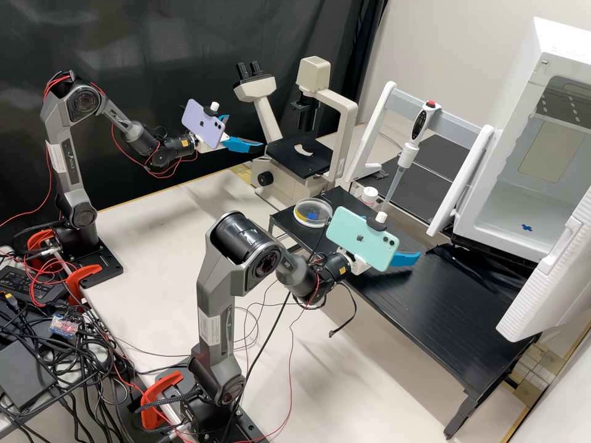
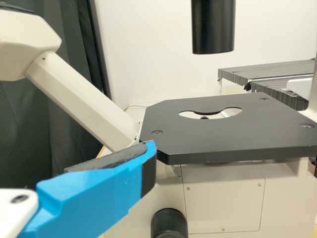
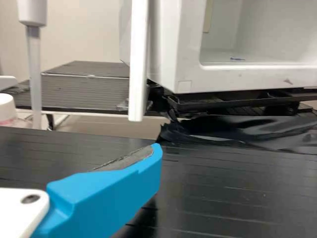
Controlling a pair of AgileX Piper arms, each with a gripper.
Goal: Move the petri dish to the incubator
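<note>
Left fingers (image 1: 245,145) are wide open near the microscope (image 1: 300,157); right fingers (image 1: 405,259), also wide, hang over the surface (image 1: 431,307) between dish (image 1: 313,212) and incubator (image 1: 561,46).

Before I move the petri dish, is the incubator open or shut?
Open: in the high view, the incubator has its door swung outward, baring the inner floor and the blue mark on it.
</note>
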